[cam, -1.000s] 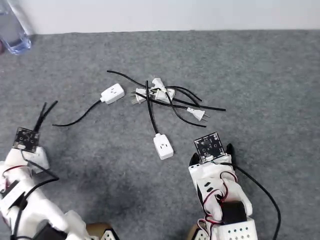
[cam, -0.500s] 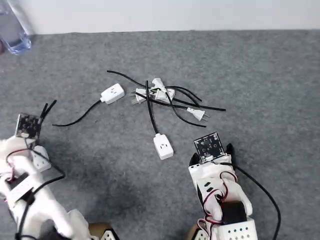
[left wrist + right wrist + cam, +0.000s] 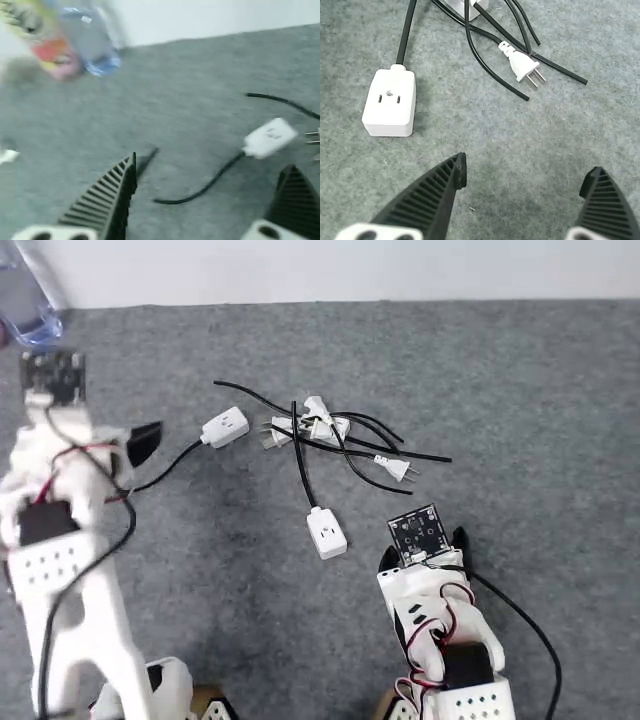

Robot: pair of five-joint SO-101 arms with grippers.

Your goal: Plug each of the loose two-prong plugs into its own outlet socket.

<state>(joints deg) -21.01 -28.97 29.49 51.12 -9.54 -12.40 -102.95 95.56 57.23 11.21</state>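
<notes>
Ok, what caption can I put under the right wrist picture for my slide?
Open right gripper above the grey mat, facing a white socket and a loose plug.

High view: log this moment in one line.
left gripper open, empty | right gripper open, empty | plug loose | outlet socket empty

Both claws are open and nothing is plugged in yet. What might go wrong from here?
In the tangle, plugs and black cords cross one another, so lifting one plug would likely drag its neighbours. The socket near the right claw lies loose on the carpet; pushing a plug in may just slide it unless the left claw braces it.
</notes>
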